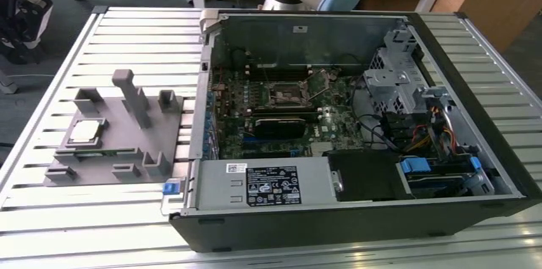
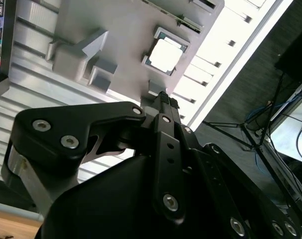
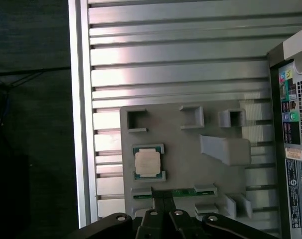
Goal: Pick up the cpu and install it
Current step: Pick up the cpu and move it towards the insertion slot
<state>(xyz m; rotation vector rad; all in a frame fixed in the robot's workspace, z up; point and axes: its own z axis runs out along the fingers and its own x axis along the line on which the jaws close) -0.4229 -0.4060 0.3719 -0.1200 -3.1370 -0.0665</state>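
Note:
The cpu, a small square chip with a silvery top, lies flat in a corner-bracketed seat on the grey fixture plate. My gripper hovers above the plate edge beside the cpu, a short way off and apart from it. Its black fingers are pressed together with nothing between them. Inside the open computer case, the motherboard's square socket sits near the middle.
A long green memory stick sits in a slot of the fixture close to my fingertips. Upright grey posts rise from the plate. The slatted metal table ends at an edge beyond the fixture.

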